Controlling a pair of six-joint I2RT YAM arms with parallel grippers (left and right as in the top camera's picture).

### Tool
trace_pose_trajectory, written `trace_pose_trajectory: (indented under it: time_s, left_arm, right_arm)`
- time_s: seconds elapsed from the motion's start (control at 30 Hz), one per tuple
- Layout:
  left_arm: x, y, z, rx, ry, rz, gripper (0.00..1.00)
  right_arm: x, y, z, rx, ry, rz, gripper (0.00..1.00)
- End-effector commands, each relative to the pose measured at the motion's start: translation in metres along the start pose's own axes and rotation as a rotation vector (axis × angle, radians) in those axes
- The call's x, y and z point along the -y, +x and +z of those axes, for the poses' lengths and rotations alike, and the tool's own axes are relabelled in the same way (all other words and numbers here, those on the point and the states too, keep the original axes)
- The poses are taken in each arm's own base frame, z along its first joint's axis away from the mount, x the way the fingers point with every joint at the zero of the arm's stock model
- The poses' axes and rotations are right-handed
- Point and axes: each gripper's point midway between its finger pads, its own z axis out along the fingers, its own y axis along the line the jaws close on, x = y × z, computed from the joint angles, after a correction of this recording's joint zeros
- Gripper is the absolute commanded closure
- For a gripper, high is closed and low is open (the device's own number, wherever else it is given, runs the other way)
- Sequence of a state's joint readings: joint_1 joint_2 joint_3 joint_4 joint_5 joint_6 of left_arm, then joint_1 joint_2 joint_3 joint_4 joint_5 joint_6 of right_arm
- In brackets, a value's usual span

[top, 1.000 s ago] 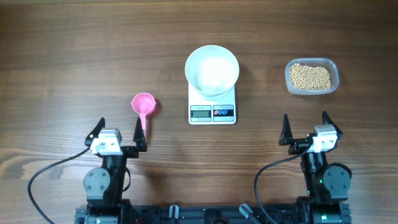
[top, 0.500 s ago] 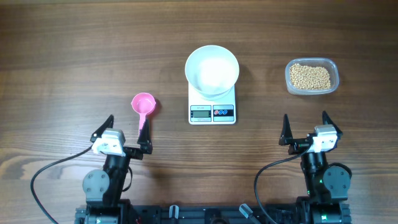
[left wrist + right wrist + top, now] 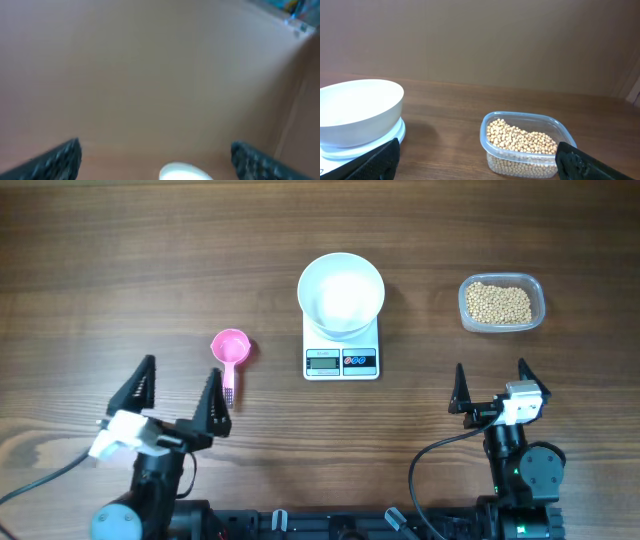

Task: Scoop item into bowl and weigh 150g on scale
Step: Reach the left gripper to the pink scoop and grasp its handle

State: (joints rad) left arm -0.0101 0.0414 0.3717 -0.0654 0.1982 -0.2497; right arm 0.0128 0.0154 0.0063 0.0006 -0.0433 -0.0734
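while the round white bowl (image 3: 341,292) tops the square white scale (image 3: 341,361), the left gripper (image 3: 181,366) gapes empty. right gripper (image 3: 490,366) likewise.

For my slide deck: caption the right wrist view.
Open right gripper faces white bowl on scale, beside clear container of beans.

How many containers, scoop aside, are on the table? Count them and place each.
2. The white bowl sits on the scale at the centre; the clear plastic container of beans stands to its right. None seems hidden.
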Motion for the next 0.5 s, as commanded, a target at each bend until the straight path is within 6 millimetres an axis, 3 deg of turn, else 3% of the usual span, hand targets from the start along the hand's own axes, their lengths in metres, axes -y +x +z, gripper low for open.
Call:
trace_pose_trajectory:
  time_s: [0.0,0.03,0.13,0.23,0.33,0.47]
  left_arm:
    - [0.023,-0.029,0.001,-0.101,0.044,-0.150,0.00]
    - [0.037,-0.036,0.002,-0.118,0.106,-0.147,0.00]
    - [0.051,-0.070,0.004,-0.047,0.157,-0.117,0.00]
    - [0.044,-0.076,0.010,-0.027,0.117,-0.011,0.00]
    - [0.019,-0.054,0.028,-0.207,-0.027,-0.041,0.00]
    - [-0.019,0.024,0.038,-0.790,-0.271,-0.151,0.00]
  right_arm:
    - [0.002,-0.002,0.000,0.009,0.012,-0.005,0.00]
    - [0.002,-0.002,0.000,0.009,0.012,-0.005,0.00]
    - [0.002,-0.002,0.000,0.009,0.012,-0.006,0.00]
    - [0.002,-0.002,0.000,0.009,0.012,-0.005,0.00]
    - [0.002,-0.002,0.000,0.009,0.012,-0.005,0.00]
    - [0.002,-0.002,0.000,0.009,0.012,-0.005,0.00]
